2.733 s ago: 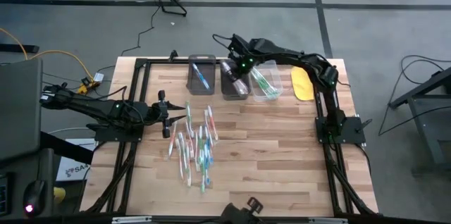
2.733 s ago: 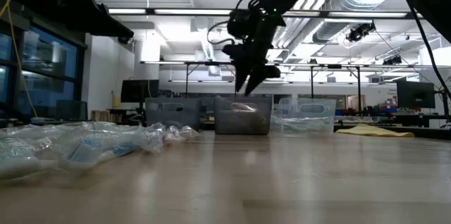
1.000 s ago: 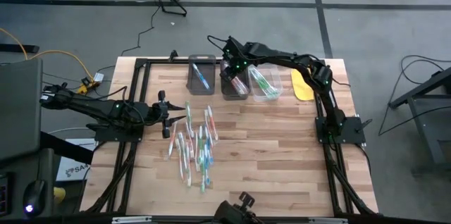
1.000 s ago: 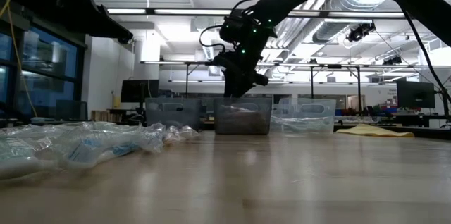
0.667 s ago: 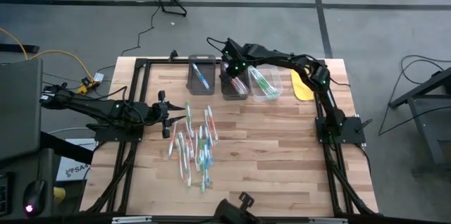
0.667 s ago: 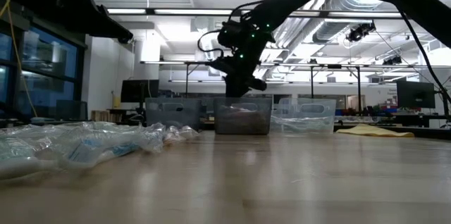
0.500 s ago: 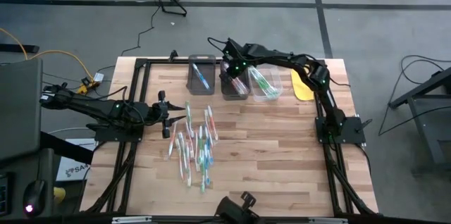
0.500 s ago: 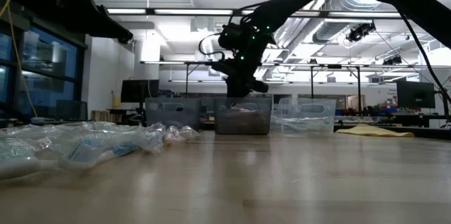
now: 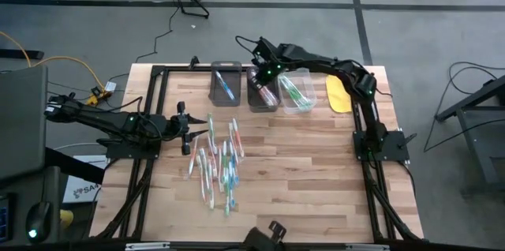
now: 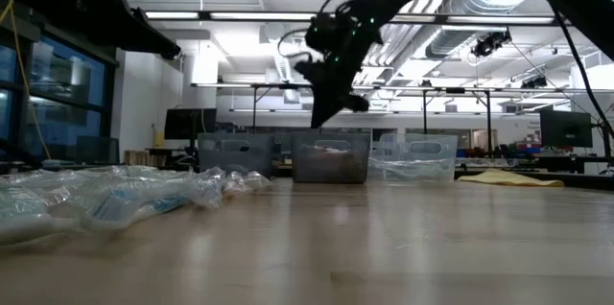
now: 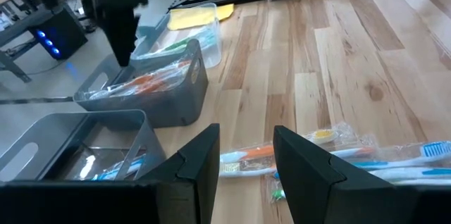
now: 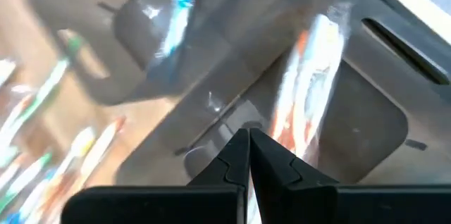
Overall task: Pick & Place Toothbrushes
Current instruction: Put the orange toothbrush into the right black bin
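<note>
- My right gripper (image 9: pixel 260 75) hangs above the middle grey plastic bin (image 9: pixel 261 99) at the far edge of the light wooden table (image 9: pixel 316 164). In the right wrist view its fingers are pressed together with nothing between them.
- That bin holds orange-and-white wrapped toothbrushes (image 12: pixel 306 83). The dark grey bin beside it (image 9: pixel 225 87) holds a blue one, and the clear plastic bin (image 9: pixel 297 93) holds green ones.
- The main pile of thin wrapped plastic toothbrushes (image 9: pixel 219 162) lies loose on the table, just beside my left gripper (image 9: pixel 186 127).
- My left gripper waits at the pile's edge, its fingers (image 11: pixel 201 164) standing partly apart and empty.
- Handling judgement: each brush looks light and stiff, but its clear wrapper is probably slippery and crinkly. I would pinch across the mid-handle, where the stick is straight, rather than on loose film at either end.
- Risk: overlapping wrappers may drag a neighbour up with the chosen brush.
</note>
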Available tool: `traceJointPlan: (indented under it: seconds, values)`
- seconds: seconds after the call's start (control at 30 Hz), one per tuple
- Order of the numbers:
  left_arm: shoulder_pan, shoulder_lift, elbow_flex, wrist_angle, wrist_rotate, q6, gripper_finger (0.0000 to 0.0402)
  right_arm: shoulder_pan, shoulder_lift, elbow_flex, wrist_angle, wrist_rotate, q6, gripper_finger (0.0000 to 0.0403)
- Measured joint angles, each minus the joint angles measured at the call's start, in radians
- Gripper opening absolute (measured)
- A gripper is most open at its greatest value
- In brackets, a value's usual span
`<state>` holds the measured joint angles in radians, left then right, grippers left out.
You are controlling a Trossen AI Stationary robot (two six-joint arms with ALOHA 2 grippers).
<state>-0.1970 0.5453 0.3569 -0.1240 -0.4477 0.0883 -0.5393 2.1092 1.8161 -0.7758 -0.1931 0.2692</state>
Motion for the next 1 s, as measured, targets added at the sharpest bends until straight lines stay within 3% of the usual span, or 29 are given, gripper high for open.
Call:
traceJointPlan:
  seconds: [0.33,0.63,0.83,1.0]
  values:
    - [0.0,0.0,0.0,-0.002,0.001,-0.007,0.0129,0.168,-0.033,0.0,-0.108,0.028,-0.01,0.0004]
    - [0.0,0.0,0.0,-0.004,0.002,-0.013,0.0129,0.367,-0.024,0.0,-0.087,0.288,0.132,0.001]
    - [0.0,0.0,0.0,-0.006,0.003,-0.014,0.0129,0.468,0.019,-0.001,-0.053,0.39,0.179,0.0078]
    - [0.0,0.0,0.0,-0.006,0.025,-0.015,0.0129,0.51,0.041,-0.001,-0.081,0.57,0.223,0.0149]
